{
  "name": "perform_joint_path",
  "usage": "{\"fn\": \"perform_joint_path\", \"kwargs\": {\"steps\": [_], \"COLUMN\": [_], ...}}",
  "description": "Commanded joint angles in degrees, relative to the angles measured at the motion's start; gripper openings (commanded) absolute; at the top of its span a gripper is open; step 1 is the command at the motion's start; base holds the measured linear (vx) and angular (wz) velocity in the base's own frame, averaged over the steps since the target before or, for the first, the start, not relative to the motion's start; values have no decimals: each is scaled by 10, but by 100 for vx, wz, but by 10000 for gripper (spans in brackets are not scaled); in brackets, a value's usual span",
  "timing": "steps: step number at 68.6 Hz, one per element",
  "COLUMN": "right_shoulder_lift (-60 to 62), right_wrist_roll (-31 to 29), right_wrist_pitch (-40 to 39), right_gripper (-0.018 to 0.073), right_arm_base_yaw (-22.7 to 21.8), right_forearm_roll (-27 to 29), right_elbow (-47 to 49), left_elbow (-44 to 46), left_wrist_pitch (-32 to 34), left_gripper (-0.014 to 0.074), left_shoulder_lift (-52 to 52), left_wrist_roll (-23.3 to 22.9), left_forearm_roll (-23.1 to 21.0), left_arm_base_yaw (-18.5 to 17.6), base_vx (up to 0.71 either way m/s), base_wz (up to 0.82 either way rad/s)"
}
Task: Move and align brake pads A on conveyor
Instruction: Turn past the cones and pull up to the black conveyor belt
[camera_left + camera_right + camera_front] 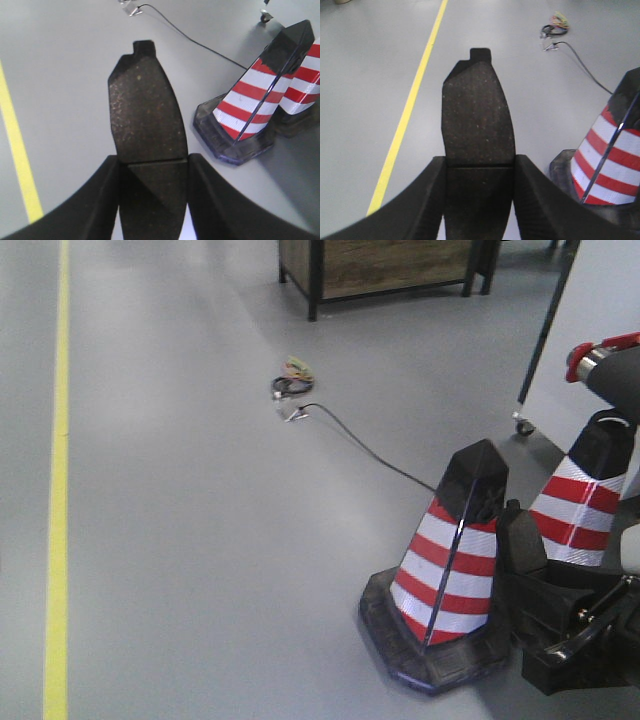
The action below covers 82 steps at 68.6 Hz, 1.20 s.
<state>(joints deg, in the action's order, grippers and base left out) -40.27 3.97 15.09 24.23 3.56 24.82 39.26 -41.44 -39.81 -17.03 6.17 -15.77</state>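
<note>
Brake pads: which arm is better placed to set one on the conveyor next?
Neither shows an edge. Left fingers clamp a brake pad; right fingers clamp another pad. No conveyor appears, only floor.

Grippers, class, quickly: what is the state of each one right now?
Left gripper: closed on a brake pad, held above the floor.
Right gripper: closed on another brake pad.

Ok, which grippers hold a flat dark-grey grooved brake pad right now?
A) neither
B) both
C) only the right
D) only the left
B: the left gripper is clamped on a flat dark-grey brake pad, and the right gripper on another dark-grey pad, each gripped at its groove, above the grey floor.
</note>
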Motion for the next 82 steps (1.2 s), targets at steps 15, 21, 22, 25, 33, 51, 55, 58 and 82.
{"fn": "perform_joint_path", "kwargs": {"steps": [15,21,22,25,33,51,55,58,82], "right_shoulder_lift": [3,3,3,3,3,3,3,3,3], "right_wrist_roll": [-4,-4,-4,-4,-4,-4,-4,-4,-4], "right_wrist_pitch": [-52,-52,-52,-52,-52,-52,-52,-52,-52], "right_gripper": [29,29,29,29,29,29,29,29,29], "right_arm_base_yaw": [-2,-2,-2,-2,-2,-2,-2,-2,-2], "right_forearm_roll": [-2,-2,-2,-2,-2,-2,-2,-2,-2], "right_elbow": [18,18,18,18,18,18,18,18,18], "left_elbow": [16,16,16,16,16,16,16,16,16], "left_wrist_pitch": [45,45,45,45,45,45,45,45,45], "left_gripper": [93,93,93,93,93,93,93,93,93], "left_shoulder_lift": [1,1,1,1,1,1,1,1,1], "left_wrist_roll": [0,0,0,0,0,0,0,0,0], "left_forearm_roll": [4,4,4,4,4,4,4,4,4], "left_arm_base_yaw": [-4,-4,-4,-4,-4,-4,-4,-4,-4], "base_vx": [41,38,36,35,33,30,28,27,25], "base_wz": [-40,-51,-54,-56,-59,-65,-68,-68,-68]}}
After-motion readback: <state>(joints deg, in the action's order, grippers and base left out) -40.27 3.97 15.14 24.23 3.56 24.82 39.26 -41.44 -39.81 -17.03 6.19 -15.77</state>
